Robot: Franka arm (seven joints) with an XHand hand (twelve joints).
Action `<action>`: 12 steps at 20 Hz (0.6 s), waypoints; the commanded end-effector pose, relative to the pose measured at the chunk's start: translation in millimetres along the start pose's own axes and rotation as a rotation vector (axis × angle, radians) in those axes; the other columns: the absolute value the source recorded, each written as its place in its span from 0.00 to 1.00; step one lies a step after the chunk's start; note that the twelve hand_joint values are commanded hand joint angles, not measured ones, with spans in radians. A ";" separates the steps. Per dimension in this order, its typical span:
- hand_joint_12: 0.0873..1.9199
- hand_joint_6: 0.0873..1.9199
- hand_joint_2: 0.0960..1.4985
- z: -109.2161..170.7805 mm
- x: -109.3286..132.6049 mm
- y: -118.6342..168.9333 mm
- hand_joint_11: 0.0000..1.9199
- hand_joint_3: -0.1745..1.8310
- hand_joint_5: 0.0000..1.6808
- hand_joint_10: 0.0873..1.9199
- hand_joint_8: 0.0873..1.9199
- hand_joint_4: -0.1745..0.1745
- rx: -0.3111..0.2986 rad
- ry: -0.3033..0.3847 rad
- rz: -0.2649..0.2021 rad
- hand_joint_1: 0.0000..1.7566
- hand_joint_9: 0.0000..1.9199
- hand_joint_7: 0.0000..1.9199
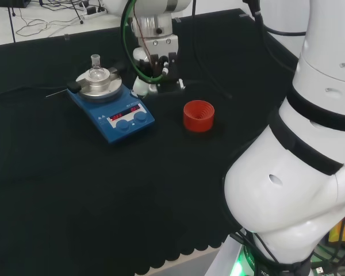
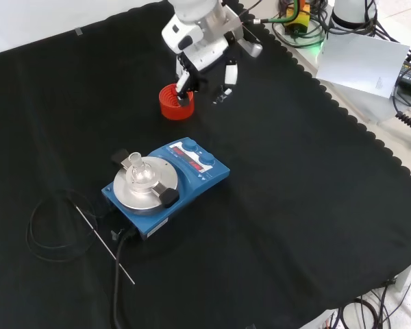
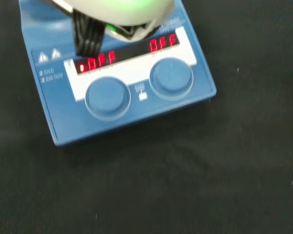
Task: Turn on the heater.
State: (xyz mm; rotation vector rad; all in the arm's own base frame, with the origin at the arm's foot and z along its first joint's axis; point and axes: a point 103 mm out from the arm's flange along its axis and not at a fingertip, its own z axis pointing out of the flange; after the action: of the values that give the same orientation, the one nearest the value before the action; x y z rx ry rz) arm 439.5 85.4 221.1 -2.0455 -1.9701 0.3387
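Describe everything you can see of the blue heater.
The heater is a flat blue box lying on the black cloth. Its sloped front panel carries two round blue knobs under a white strip with red lit displays. A round silvery plate on top holds a small clear glass flask. A black cable leaves its rear. The robot hand hangs apart from it.

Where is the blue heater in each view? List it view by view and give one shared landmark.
Head view: blue heater at upper left of the cloth, left of the red ring.
Front view: heater left of centre, below the red ring.
Wrist view: heater with its front panel facing the camera.
Shared landmark: its two round knobs.
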 end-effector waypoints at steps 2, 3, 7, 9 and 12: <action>0.47 0.34 0.43 46.6 22.8 -6.4 0.78 0.43 0.34 0.72 0.76 0.05 0.107 -0.067 -0.045 0.64 0.83 0.75; 0.48 0.35 0.44 50.2 24.7 -6.7 0.79 0.44 0.33 0.76 0.80 0.06 0.108 -0.076 -0.053 0.66 0.84 0.77; 0.63 0.41 0.45 61.6 32.1 -7.0 0.70 0.51 0.25 0.86 0.88 0.18 0.150 -0.092 -0.081 0.77 0.87 0.81; 0.67 0.42 0.44 65.4 33.7 -6.6 0.67 0.54 0.21 0.88 0.89 0.23 0.165 -0.097 -0.087 0.80 0.87 0.82; 0.70 0.41 0.43 68.2 33.5 -4.2 0.67 0.57 0.17 0.89 0.90 0.28 0.189 -0.099 -0.096 0.81 0.88 0.83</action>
State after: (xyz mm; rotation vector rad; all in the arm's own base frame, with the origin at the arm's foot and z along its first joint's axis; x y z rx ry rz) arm 413.6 117.1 164.9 -1.8887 -1.9923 0.5500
